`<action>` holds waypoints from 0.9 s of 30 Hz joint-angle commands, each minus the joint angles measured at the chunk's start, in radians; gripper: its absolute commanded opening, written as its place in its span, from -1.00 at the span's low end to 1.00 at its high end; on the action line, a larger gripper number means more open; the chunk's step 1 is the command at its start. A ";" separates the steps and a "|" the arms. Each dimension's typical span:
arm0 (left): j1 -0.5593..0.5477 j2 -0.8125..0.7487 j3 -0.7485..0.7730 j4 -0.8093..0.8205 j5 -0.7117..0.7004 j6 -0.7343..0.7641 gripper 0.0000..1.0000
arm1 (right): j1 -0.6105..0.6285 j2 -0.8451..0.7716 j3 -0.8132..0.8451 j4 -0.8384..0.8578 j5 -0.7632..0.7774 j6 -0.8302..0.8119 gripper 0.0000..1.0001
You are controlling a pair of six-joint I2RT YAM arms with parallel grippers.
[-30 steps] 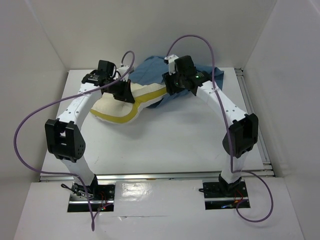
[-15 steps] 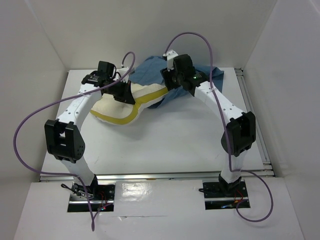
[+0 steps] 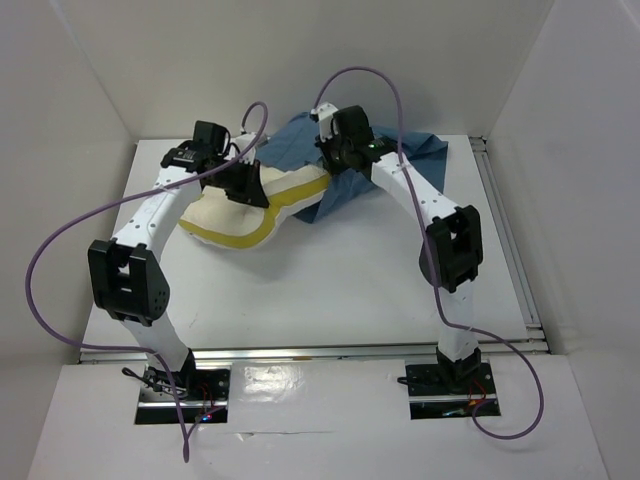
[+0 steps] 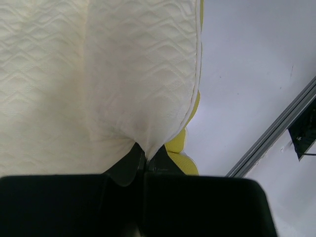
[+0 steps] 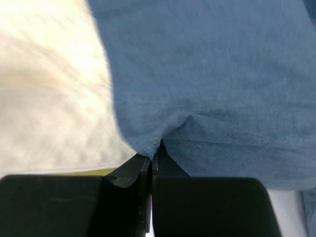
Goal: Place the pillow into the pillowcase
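Observation:
The cream pillow (image 3: 240,215) with a yellow edge lies at the back left of the table, its right end next to the blue pillowcase (image 3: 300,135). My left gripper (image 3: 245,183) is shut on a pinched fold of the pillow (image 4: 98,74) near its yellow edge. My right gripper (image 3: 330,165) is shut on the edge of the pillowcase (image 5: 222,74), with the pillow (image 5: 49,98) just to the left of the cloth. Most of the pillowcase lies bunched behind the right arm against the back wall.
White walls close in the table (image 3: 330,280) at the back and both sides. A metal rail (image 3: 505,230) runs along the right edge. Purple cables loop over both arms.
My right gripper moved left toward the pillow's end and shut on the pillowcase edge. The left gripper kept its hold and stayed in place.

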 commanded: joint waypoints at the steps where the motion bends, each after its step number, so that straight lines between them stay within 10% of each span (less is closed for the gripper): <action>1: 0.005 -0.049 0.033 0.147 0.058 -0.039 -1.00 | 0.053 -0.028 0.173 -0.051 -0.207 0.047 -1.00; 19: 0.133 -0.005 0.157 0.415 0.048 -0.355 -1.00 | 0.180 -0.027 0.430 -0.459 -0.632 0.169 -1.00; 27: 0.124 -0.072 -0.011 0.470 0.097 -0.410 -1.00 | 0.190 0.070 0.526 -0.321 -0.602 0.231 -1.00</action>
